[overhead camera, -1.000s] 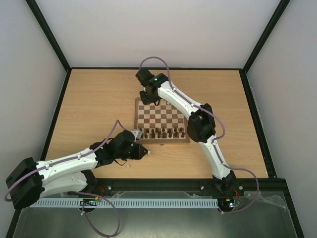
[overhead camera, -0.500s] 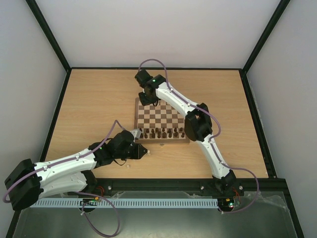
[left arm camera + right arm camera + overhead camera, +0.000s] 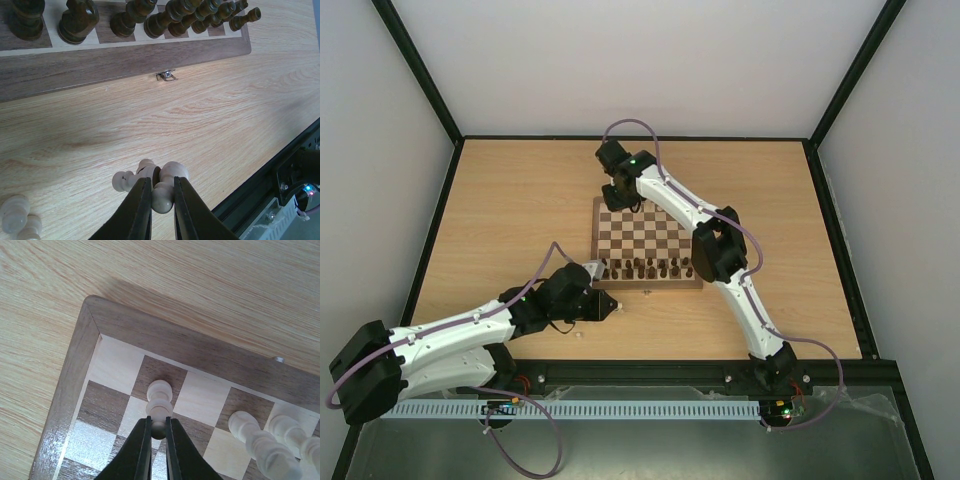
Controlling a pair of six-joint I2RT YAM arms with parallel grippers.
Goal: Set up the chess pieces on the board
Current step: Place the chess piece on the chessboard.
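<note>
Right elbow [image 3: 718, 250] shifted slightly left; my right jaws grip a pale piece [image 3: 159, 396] over the board [image 3: 65, 405], left jaws a second pale piece [image 3: 163, 194] at the surface [image 3: 210, 115].

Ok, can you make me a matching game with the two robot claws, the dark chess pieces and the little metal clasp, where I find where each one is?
Things
1. left gripper
2. right gripper
3. dark pieces
4. metal clasp

Places
A. on the outer edge of the board, on the side nearest the arms
B. shut on a pale piece near the board's far left corner
C. shut on a pale piece off the board, over the table
D. in a row along the board's near side

Pairs: 1-C, 2-B, 3-D, 4-A
</note>
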